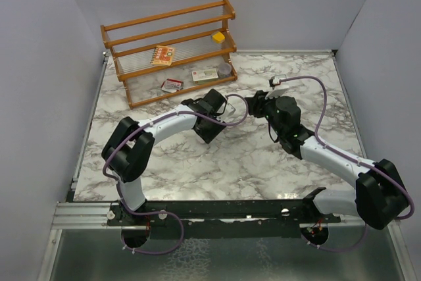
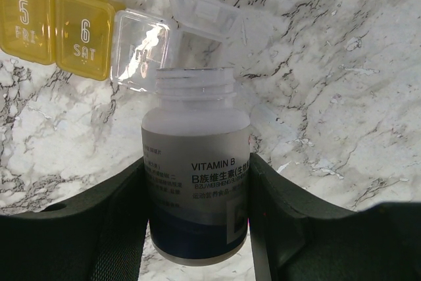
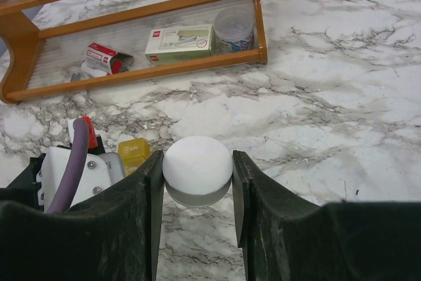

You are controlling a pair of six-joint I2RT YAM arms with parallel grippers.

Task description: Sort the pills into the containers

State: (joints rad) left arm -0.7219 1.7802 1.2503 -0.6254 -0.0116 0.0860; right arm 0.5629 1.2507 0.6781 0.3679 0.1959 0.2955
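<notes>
My left gripper [image 2: 197, 166] is shut on an uncapped frosted vitamin B bottle [image 2: 196, 113], held with its open threaded mouth toward a pill organizer [image 2: 56, 24] lying on the marble. The organizer has yellow cells marked 5 FRI and 6 SAT and a clear end cell [image 2: 139, 51] with its lid [image 2: 204, 12] flipped open. My right gripper [image 3: 197, 159] is shut on the bottle's round white cap [image 3: 197, 170], well above the table. In the top view the two grippers, left [image 1: 220, 111] and right [image 1: 258, 104], are close together mid-table. No pills show.
A wooden rack [image 1: 171, 51] stands at the back left. It holds a yellow cube [image 1: 218, 36], flat cardboard boxes [image 1: 204, 75] and a clear plastic tub [image 1: 225, 68]. Grey walls close in the table at left, right and back.
</notes>
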